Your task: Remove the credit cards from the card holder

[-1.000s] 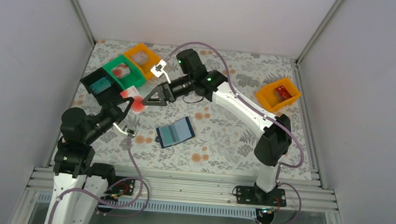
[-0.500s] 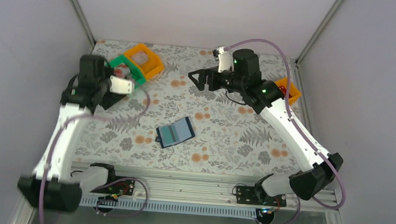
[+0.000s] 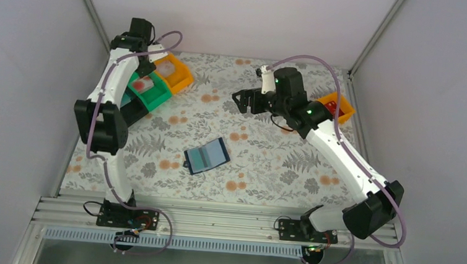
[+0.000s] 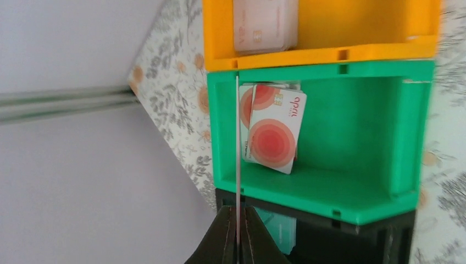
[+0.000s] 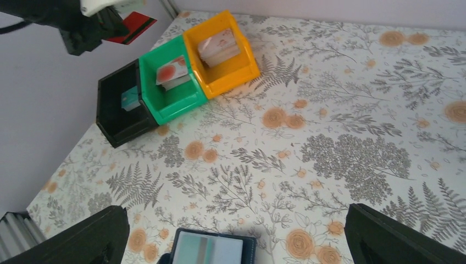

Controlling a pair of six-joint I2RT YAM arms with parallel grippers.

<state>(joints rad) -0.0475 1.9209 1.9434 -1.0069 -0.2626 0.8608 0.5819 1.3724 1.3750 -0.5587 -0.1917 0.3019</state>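
Credit cards (image 4: pixel 272 132) in green bin (image 4: pixel 329 192), lettering readable

Overhead rear view, two downward wrist views, common green bin (image 4: pixel 351 126)

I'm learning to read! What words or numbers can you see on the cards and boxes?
Card with red circles in the green bin: short red word, sideways, "april".
Pale card in the orange bin: small print, too blurred to read.
Thin card in the left gripper: seen edge-on, nothing readable.
Card holder: no text visible.
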